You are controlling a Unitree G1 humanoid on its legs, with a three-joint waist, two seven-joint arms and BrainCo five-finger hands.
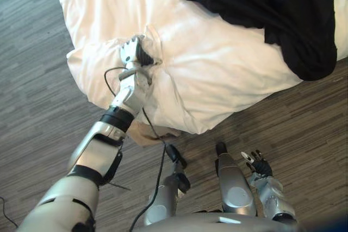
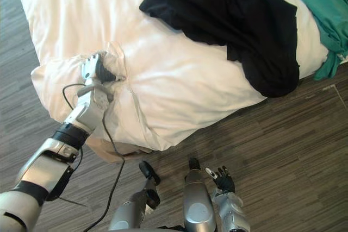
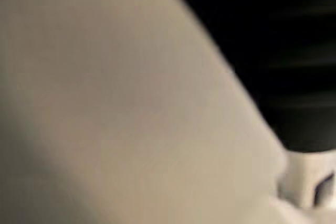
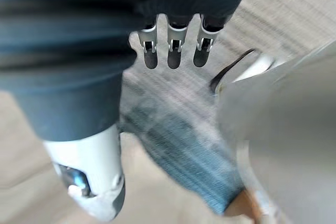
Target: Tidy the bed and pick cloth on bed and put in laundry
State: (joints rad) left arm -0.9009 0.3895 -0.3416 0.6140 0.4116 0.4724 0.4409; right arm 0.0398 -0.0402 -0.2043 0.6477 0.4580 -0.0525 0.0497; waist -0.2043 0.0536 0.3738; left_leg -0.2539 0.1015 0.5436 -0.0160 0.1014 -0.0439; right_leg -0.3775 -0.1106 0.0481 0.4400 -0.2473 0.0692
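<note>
At centre left, the left hand [image 1: 133, 52] grips a duvet [image 1: 217, 63] fold; the right hand [image 1: 260, 164] hangs slack, empty. A hard tug could spill the black cloth [image 1: 272, 9]

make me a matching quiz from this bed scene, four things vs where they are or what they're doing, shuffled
1 black garment
2 teal cloth
3 left hand
4 right hand

a open, low over the wood floor
b far right on the white bedding
c gripping a fold of the white bedding
d spread over the white bedding, reaching its near edge

Pairs: 1-d, 2-b, 3-c, 4-a
</note>
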